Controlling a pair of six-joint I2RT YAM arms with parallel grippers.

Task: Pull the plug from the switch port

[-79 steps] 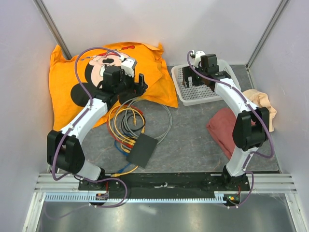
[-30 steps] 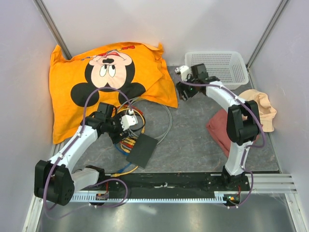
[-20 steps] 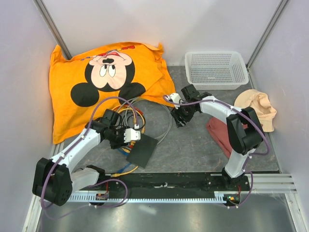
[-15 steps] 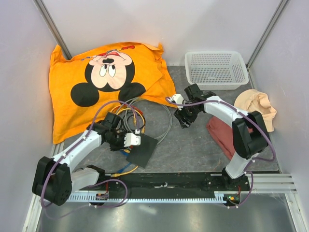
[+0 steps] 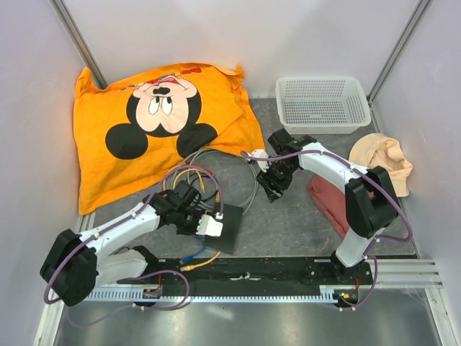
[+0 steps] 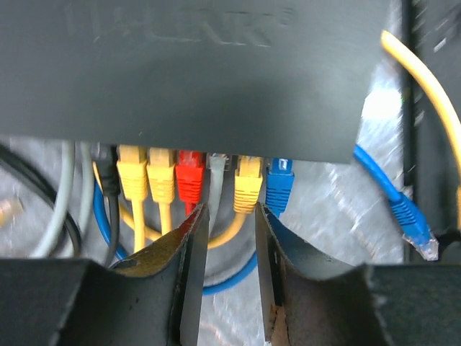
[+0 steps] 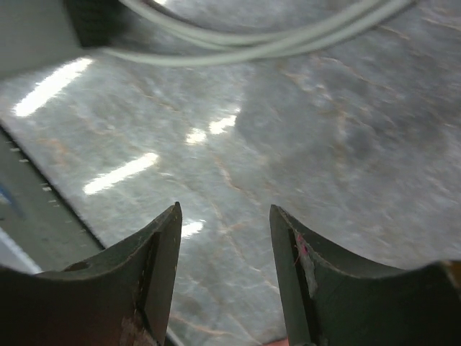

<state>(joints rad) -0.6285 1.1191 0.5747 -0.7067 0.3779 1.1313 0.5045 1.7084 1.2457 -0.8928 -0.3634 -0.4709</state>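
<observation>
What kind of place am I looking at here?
Probably a robot lab test cell: white panels wall in a grey table, two arms bolt to a rail, and mismatched props lie about, like a network switch and a Mickey Mouse cloth.

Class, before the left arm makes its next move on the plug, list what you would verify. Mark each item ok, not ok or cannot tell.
1. Left gripper open: ok.
2. Left gripper facing the socket edge of the switch: ok.
3. One plug alone lined up with its gap: cannot tell. The grey plug and a yellow plug both sit near it.
4. Fingers touching a plug: not ok, they stop short.
5. Right gripper bracing the switch: not ok. It is open over the table.
</observation>
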